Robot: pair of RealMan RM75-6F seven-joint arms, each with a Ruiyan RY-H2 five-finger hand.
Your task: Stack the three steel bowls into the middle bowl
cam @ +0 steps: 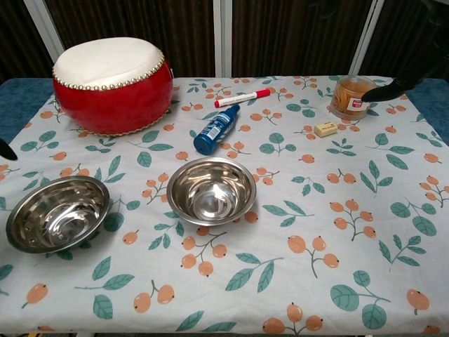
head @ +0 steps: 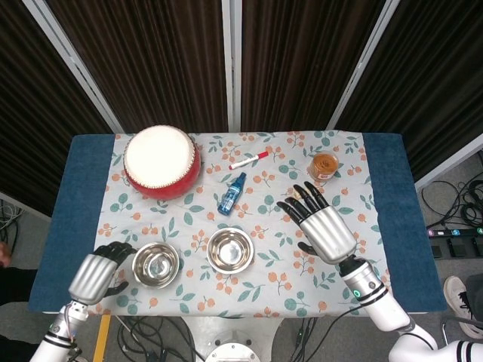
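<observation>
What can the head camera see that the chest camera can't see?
Only the head view shows both whole hands: the left hand beside the left bowl, and the right hand, open above the cloth. Only the chest view shows the red drum from the side, with its studs. Both show the two bowls, including the middle bowl, the blue bottle, the marker and the jar.
</observation>
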